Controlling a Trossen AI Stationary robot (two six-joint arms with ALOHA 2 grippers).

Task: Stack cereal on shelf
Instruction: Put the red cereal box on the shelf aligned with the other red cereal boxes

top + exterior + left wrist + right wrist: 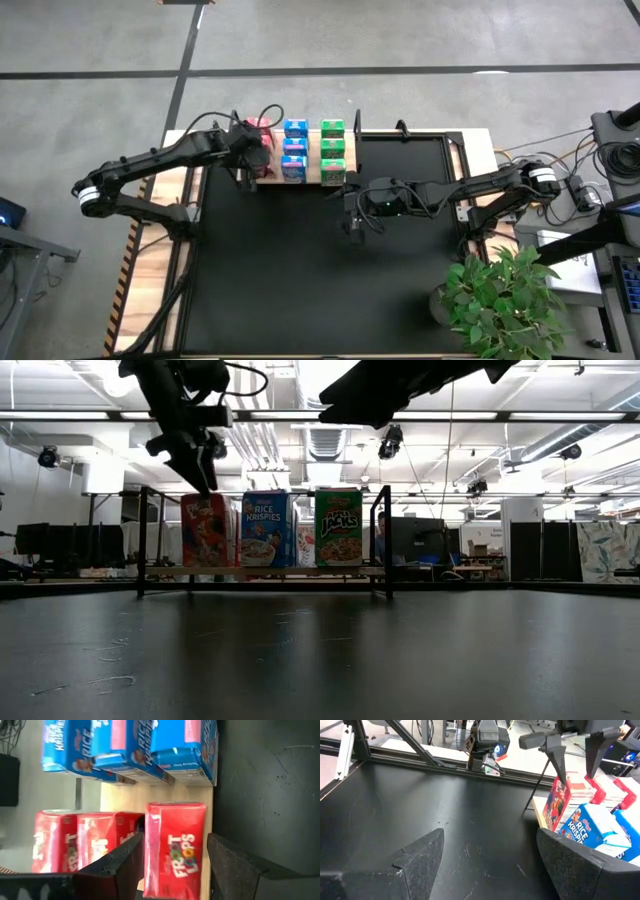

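Note:
The shelf is a light wooden board with black end posts at the mat's far edge. Three rows of cereal boxes stand on it: pink-red, blue and green. My left gripper is open above the nearest pink-red box, with one finger on either side of its top. That box stands upright on the board. My right gripper hangs open over the bare mat, to the right of the shelf and nearer than it. My left gripper comes from above, slanting down, with its fingers level with the two side edges of the nearest pink-red box's top. Whether they touch it I cannot tell. The box rests on the board.
The black mat stretches wide before the shelf. A potted plant stands at the near right corner. Black shelf posts rise at the board's ends. Cables and gear lie past the table's right edge.

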